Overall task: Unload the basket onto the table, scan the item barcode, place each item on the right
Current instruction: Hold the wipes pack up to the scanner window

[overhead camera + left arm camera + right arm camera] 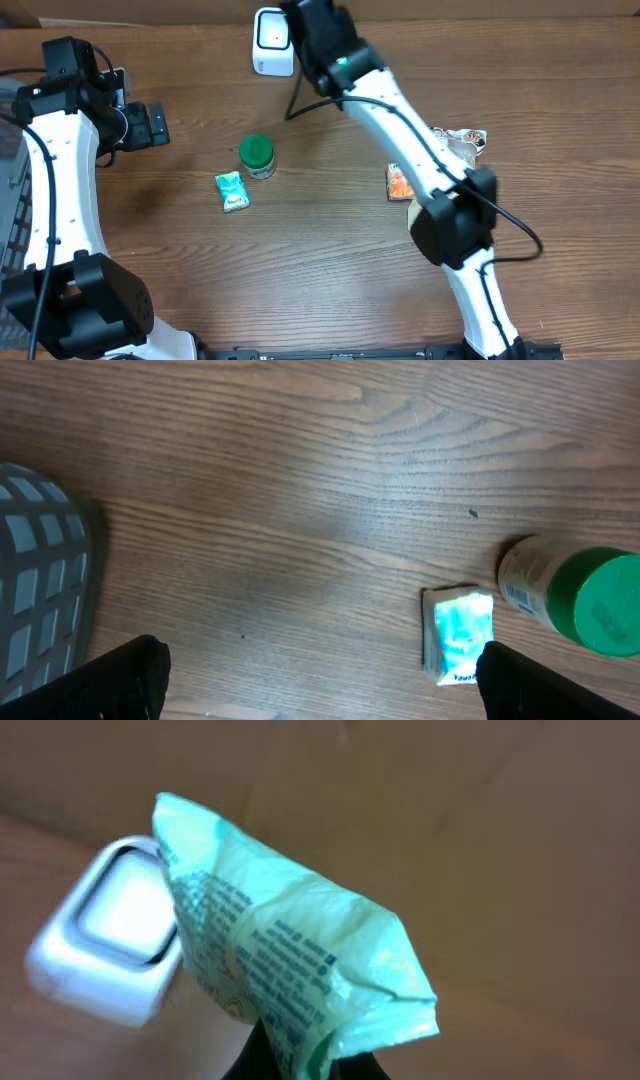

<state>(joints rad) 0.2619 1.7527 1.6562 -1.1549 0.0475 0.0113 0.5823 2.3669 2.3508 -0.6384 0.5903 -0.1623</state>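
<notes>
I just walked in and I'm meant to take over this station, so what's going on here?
The right gripper is shut on a pale green packet and holds it up in front of the white scanner at the far side of the table. The left gripper hangs open above the table, holding nothing. A green-lidded jar, a small teal packet and an orange packet lie untouched.
</notes>
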